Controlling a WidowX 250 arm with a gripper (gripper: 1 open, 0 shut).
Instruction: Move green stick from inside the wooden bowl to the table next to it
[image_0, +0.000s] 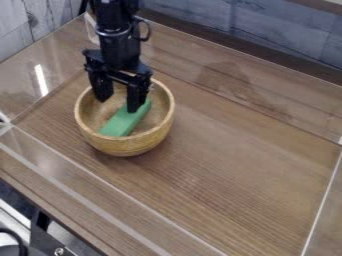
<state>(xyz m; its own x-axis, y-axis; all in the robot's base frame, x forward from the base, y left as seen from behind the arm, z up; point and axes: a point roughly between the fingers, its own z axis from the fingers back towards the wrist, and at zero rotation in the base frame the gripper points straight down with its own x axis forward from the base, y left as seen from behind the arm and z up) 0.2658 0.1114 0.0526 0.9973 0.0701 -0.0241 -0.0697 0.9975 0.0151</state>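
The jaws stand spread wide and grip nothing, hanging straight down from the black robot gripper (119, 103) with their tips inside the rim of the bowl, over the far end of the green stick. I cannot tell whether either tip touches the stick.

Starting from the near side: a low clear acrylic wall (160, 215) runs along the near edge of the table, with more of the same up the left and right sides. Behind it lies a broad stretch of the brown wood-grain table (241, 140), bare across its middle and right part.

Toward the left edge of the table, about midway back, sits the round, light tan wooden bowl (96, 138) with thick walls. Inside it lies the flat, bright green rectangular stick (124, 122), slanted, its near end low on the bowl's floor and its far end leaning up toward the right-hand wall. It is wholly within the bowl.

The black arm (115, 25) rises from the gripper toward the far left corner. Beyond the far edge is a grey tiled wall (267, 25).
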